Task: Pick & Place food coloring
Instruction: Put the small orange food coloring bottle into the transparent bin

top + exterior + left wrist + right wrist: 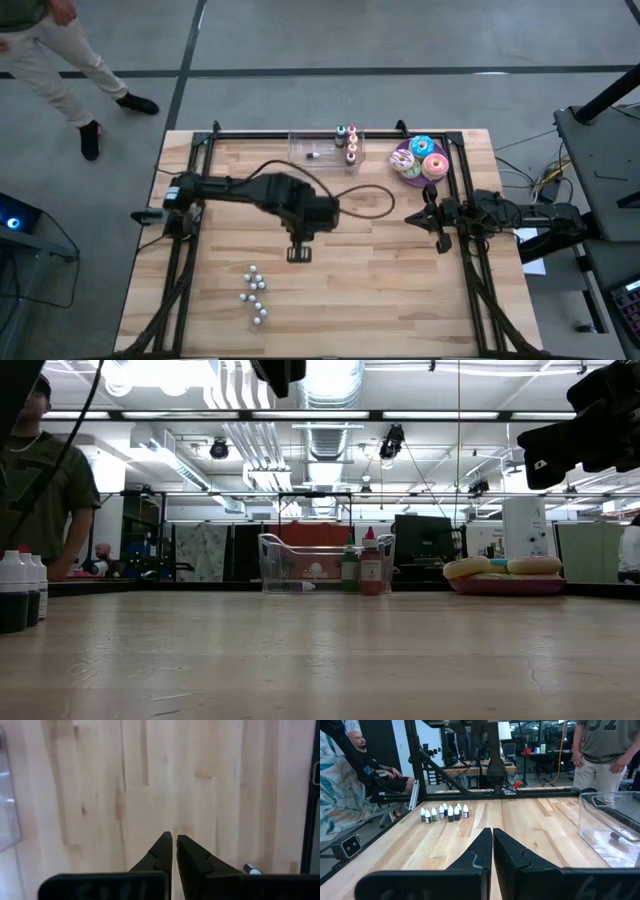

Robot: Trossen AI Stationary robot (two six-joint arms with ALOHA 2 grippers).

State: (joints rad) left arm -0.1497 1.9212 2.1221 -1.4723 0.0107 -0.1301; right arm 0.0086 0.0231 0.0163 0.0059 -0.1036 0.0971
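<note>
The food coloring (348, 144) is several small dark bottles with white caps, standing in the table's near left part, with one lying in a clear container (315, 148) at the table's far edge. A green-capped and a red-capped bottle of another kind show in the low view (360, 568). My left gripper (298, 252) is shut and empty, held high over the table's middle and pointing down at bare wood (173, 839). My right gripper (425, 214) is shut and empty at the table's right side, pointing level toward the left edge (492, 831).
A plate of frosted doughnuts (420, 160) stands at the far right. Several of the food coloring bottles (255, 295) stand in the near left part, also in the right wrist view (445, 812). People stand beyond the table's left side (605, 750).
</note>
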